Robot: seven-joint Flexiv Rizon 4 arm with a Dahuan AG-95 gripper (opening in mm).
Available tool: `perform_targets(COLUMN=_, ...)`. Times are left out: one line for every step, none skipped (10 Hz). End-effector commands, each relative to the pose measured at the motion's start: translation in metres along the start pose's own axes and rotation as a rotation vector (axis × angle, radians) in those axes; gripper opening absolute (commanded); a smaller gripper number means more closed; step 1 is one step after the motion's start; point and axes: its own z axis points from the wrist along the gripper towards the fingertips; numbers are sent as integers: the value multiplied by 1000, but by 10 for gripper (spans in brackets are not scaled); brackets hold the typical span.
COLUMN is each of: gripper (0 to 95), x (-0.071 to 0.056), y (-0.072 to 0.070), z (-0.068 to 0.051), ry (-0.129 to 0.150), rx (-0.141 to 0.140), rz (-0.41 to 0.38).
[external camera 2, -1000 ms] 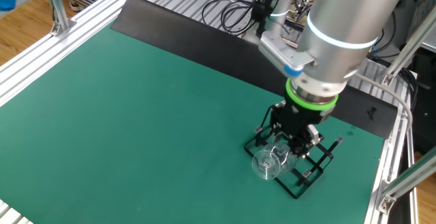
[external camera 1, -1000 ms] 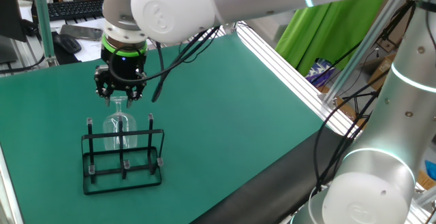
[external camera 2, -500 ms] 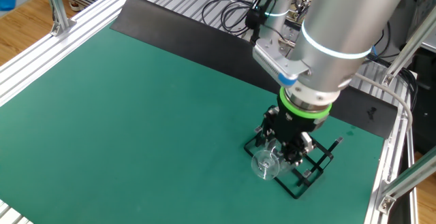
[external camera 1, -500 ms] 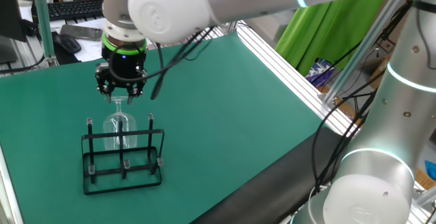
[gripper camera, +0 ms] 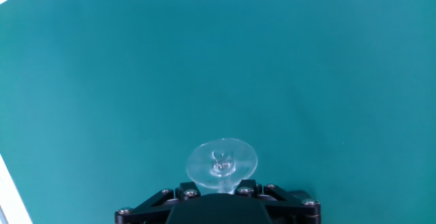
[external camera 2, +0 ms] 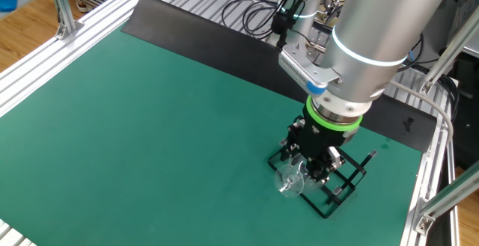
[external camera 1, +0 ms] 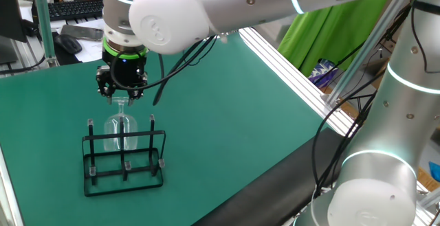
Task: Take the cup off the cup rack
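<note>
One cup hanging bowl-down over cup rack, my gripper clamped on its foot. Am holding about level: gripper no higher than a second ago, cup not rising, still not clear of rack posts. Hand view showing only round foot; fingertips cut off, clear bowl hard to trace.

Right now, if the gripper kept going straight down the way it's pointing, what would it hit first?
The gripper points down at the cup hanging upside down in the cup rack, so it would likely meet the cup's foot first.
</note>
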Motion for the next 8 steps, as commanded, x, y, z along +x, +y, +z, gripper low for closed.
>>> perform_targets(gripper=380, x=-5, y=0, z=2, ry=-7, rx=-4, rz=-1)
perform_targets(gripper=380, x=-8, y=1, z=2, ry=-11, rx=-5, rz=1)
perform_targets(gripper=380, x=-10, y=2, z=4, ry=-15, rx=-6, rz=2)
perform_targets(gripper=380, x=-10, y=1, z=4, ry=-15, rx=-6, rz=1)
perform_targets(gripper=380, x=-10, y=1, z=4, ry=-14, rx=-7, rz=1)
perform_targets(gripper=380, x=-10, y=2, z=4, ry=-14, rx=-7, rz=0)
perform_targets(gripper=380, x=-9, y=2, z=3, ry=-14, rx=-7, rz=0)
perform_targets(gripper=380, x=-9, y=2, z=3, ry=-14, rx=-6, rz=-1)
